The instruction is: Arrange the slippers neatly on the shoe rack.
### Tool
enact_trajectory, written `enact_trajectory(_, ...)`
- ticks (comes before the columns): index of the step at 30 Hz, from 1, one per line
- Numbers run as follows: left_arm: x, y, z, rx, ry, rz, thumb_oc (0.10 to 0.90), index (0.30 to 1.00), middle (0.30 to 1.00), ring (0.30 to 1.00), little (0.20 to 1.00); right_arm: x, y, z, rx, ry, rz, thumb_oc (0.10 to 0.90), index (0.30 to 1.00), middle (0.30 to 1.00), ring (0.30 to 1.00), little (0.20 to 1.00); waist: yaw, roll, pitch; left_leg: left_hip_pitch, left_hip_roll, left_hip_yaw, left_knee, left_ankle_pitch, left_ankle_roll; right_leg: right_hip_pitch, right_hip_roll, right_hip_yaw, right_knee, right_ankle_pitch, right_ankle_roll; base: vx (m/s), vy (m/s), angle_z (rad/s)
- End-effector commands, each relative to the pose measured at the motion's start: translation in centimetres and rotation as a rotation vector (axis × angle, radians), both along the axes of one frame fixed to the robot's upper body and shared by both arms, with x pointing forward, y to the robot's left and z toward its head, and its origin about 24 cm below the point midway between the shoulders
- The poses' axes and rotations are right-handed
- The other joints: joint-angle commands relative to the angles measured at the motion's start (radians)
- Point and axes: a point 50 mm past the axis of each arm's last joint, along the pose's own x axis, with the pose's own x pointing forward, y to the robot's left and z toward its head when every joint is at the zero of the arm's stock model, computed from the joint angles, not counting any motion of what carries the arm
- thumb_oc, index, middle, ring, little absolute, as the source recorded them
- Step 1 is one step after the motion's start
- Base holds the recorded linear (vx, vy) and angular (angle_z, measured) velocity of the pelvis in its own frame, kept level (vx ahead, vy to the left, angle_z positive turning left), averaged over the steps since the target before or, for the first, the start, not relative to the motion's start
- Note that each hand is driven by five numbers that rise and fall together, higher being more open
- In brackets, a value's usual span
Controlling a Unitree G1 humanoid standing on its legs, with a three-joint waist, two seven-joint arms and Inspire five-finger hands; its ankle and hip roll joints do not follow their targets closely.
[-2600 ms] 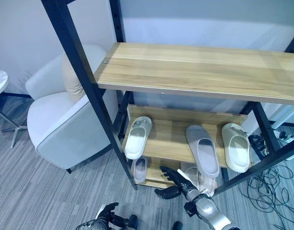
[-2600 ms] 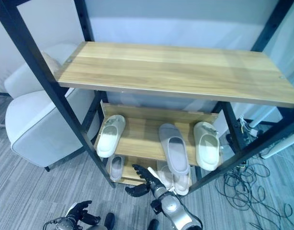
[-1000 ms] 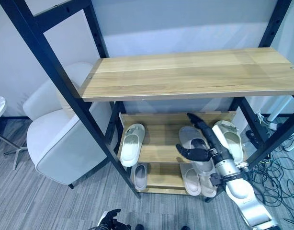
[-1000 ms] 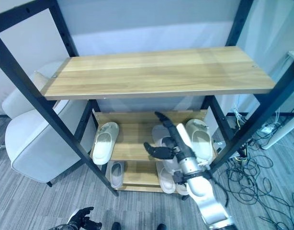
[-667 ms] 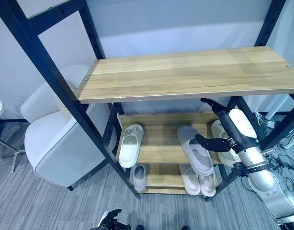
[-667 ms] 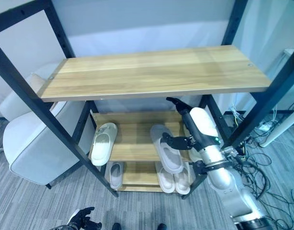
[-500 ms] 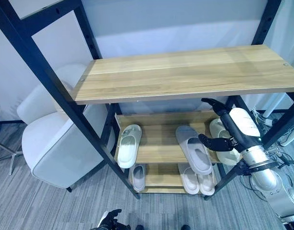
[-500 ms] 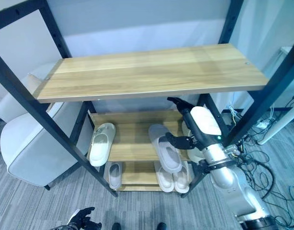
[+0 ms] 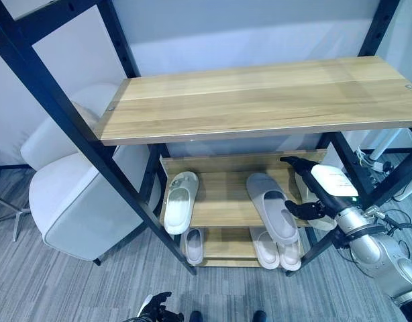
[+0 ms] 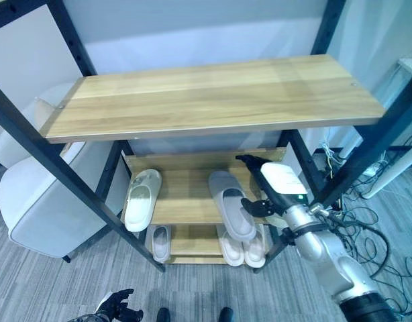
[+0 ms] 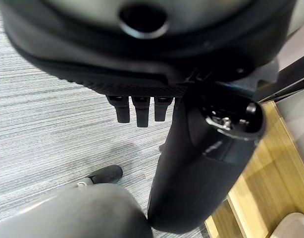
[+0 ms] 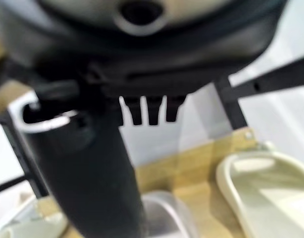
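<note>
On the rack's middle shelf [image 9: 223,194] a cream slipper [image 9: 180,201] lies at the left. A grey slipper [image 9: 272,206] lies askew right of centre, its heel past the front edge. Another cream slipper [image 12: 263,191] sits at the shelf's right end. My right hand [image 9: 330,184] hovers open over that right end, fingers straight and pointing into the rack, thumb [image 9: 301,209] close to the grey slipper's heel; it holds nothing. On the bottom shelf lie a small grey slipper [image 9: 193,245] and a pale pair [image 9: 276,249]. My left hand [image 9: 154,307] hangs low over the carpet, open and empty.
A broad wooden top shelf [image 9: 260,94] overhangs the middle one, with black posts [image 9: 92,147] at the corners. A pale armchair [image 9: 72,201] stands left of the rack. Loose cables [image 10: 367,221] lie on the floor to the right.
My right hand rose from the bottom shelf to the middle one, then shifted right, from over the grey slipper to the right cream slipper. The slippers have not moved.
</note>
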Motion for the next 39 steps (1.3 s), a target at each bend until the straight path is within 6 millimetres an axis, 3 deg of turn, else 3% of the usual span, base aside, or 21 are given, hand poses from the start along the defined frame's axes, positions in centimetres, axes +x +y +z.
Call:
enact_trajectory(1, -1.4, -1.3, -0.6, -0.015, 0.058, -0.087, 0.800, 0.900, 0.900, 0.900, 0.900, 2.4, 1.7, 6.1, 0.009, -0.303, 0.067, 0.800, 0.900, 0.900, 0.900, 0.900, 0.033, -0.065, -0.009, -0.046, -0.046, 0.009, 0.002, -0.049, 0.009, 0.079, 0.010, 0.019, 0.013, -0.159, 0.042, 0.02, 0.010, 0.09)
enact_trajectory(20, -1.1, -0.9, -0.5, 0.001, 0.043, -0.075, 0.800, 0.900, 0.900, 0.900, 0.900, 4.5, 1.0, 3.9, -0.050, -0.222, -0.024, 0.800, 0.900, 0.900, 0.900, 0.900, 0.078, -0.083, 0.002, -0.061, -0.059, -0.020, 0.002, -0.054, 0.011, 0.076, 0.001, -0.012, 0.013, -0.159, 0.044, 0.01, 0.010, 0.06)
enact_trajectory(23, -0.9, -1.0, -0.4, 0.000, 0.039, -0.078, 0.800, 0.900, 0.900, 0.900, 0.900, 4.9, 1.3, 3.3, -0.057, -0.198, -0.024, 0.400, 0.300, 0.300, 0.300, 0.300, 0.081, -0.082, 0.002, -0.061, -0.060, -0.021, 0.002, -0.056, 0.012, 0.076, -0.001, -0.014, 0.013, -0.159, 0.045, 0.00, 0.000, 0.00)
enact_trajectory(32, -0.9, -0.9, -0.4, 0.007, 0.040, -0.068, 0.800, 0.900, 0.900, 0.900, 0.900, 4.6, 2.0, 2.8, -0.003, -0.202, -0.015, 0.400, 0.300, 0.300, 0.300, 0.300, 0.078, -0.075, -0.004, -0.048, -0.061, -0.019, 0.002, -0.060, 0.011, 0.089, -0.002, -0.014, 0.013, -0.162, 0.043, 0.00, -0.001, 0.00)
enact_trajectory(39, -1.0, -0.7, -0.4, 0.009, 0.041, -0.059, 0.800, 0.900, 0.900, 0.900, 0.900, 2.5, 3.8, 4.7, 0.079, -0.290, 0.102, 0.400, 0.300, 0.300, 0.300, 0.300, 0.057, -0.068, -0.011, -0.032, -0.054, -0.007, 0.002, -0.062, 0.008, 0.096, 0.001, -0.002, 0.013, -0.164, 0.042, 0.00, -0.002, 0.01)
